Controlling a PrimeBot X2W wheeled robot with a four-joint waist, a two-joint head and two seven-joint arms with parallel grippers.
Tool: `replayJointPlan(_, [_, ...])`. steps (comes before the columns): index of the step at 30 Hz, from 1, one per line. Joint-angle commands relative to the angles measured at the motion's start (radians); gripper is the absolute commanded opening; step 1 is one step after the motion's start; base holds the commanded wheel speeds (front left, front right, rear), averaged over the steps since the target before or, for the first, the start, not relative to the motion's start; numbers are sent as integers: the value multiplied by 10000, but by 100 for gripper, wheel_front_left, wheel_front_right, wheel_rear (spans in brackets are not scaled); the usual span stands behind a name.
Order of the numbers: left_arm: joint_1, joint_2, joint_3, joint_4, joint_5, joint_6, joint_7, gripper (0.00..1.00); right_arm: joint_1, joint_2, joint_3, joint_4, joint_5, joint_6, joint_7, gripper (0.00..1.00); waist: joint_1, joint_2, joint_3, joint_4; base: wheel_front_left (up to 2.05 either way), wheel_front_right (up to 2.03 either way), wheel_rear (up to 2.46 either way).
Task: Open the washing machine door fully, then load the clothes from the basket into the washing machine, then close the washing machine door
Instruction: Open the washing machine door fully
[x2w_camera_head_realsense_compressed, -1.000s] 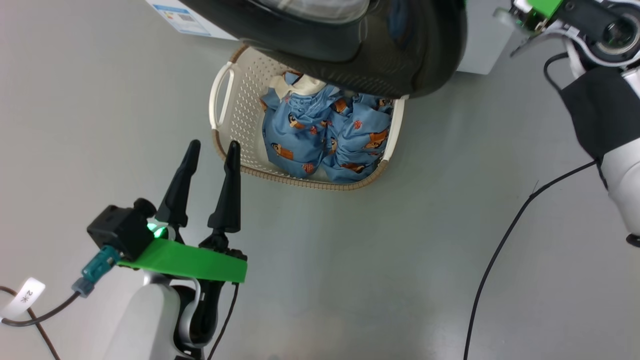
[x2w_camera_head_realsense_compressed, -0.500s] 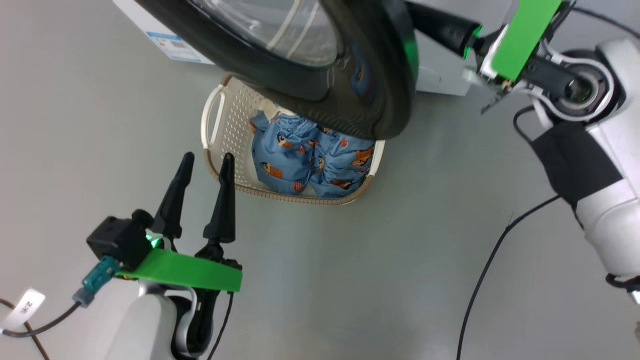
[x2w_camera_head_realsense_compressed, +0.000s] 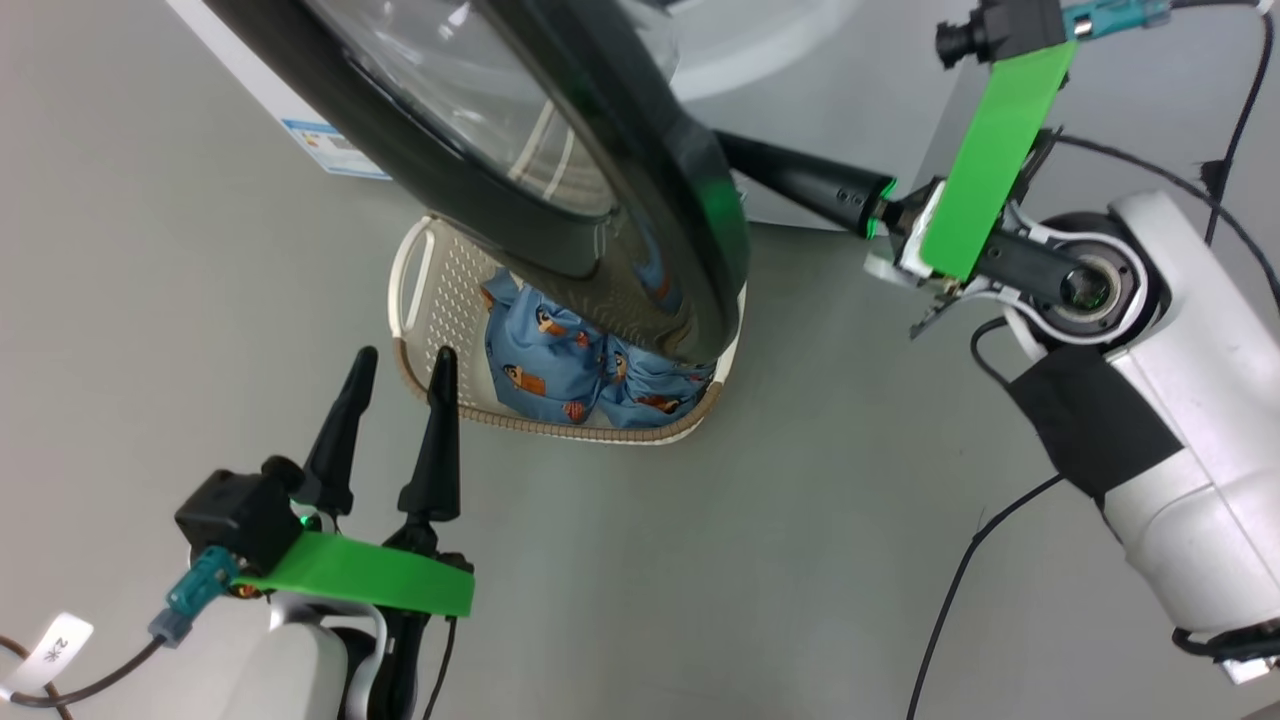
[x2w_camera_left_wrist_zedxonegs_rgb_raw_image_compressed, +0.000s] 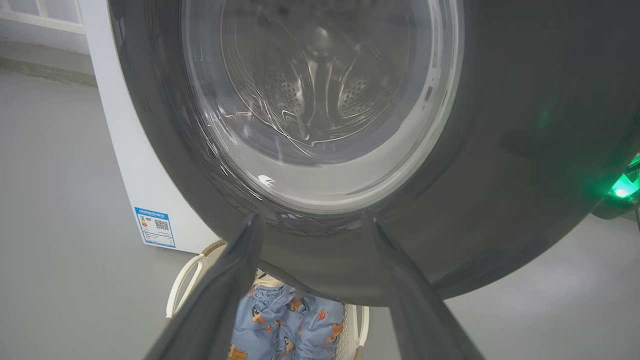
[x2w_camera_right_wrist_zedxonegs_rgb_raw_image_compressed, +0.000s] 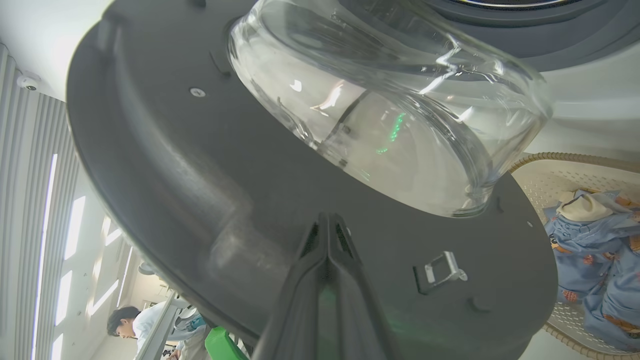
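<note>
Currently, the washing machine (x2w_camera_left_wrist_zedxonegs_rgb_raw_image_compressed: 125, 150) stands white behind the washing machine door (x2w_camera_head_realsense_compressed: 620, 230), which is swung out over the basket (x2w_camera_head_realsense_compressed: 440, 290) on the floor, with the clothes (x2w_camera_head_realsense_compressed: 530, 350) bunched inside it. The right arm reaches in from the right side (green bracket edge-on in the head view), its right gripper (x2w_camera_right_wrist_zedxonegs_rgb_raw_image_compressed: 327, 220) clenched on nothing, tips against the door's grey inner face just below the glass bowl. The left arm sits low at the lower left, its left gripper (x2w_camera_head_realsense_compressed: 405, 355) released, fingers spread and pointing level toward the washing machine door, well above the basket.
</note>
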Motion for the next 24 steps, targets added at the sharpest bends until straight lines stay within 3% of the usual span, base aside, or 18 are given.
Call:
replayJointPlan(1, [137,262,386,-173,181,-25,-63,100,352,331,176,-409,97,44,124,0,0,0,-110,-46,0,0,0])
replayJointPlan(24, [690,262,394,-160,226,-25,-63,100,1537,887,697,-948,84,44,359,0,0,0,-854,476,0,0,0])
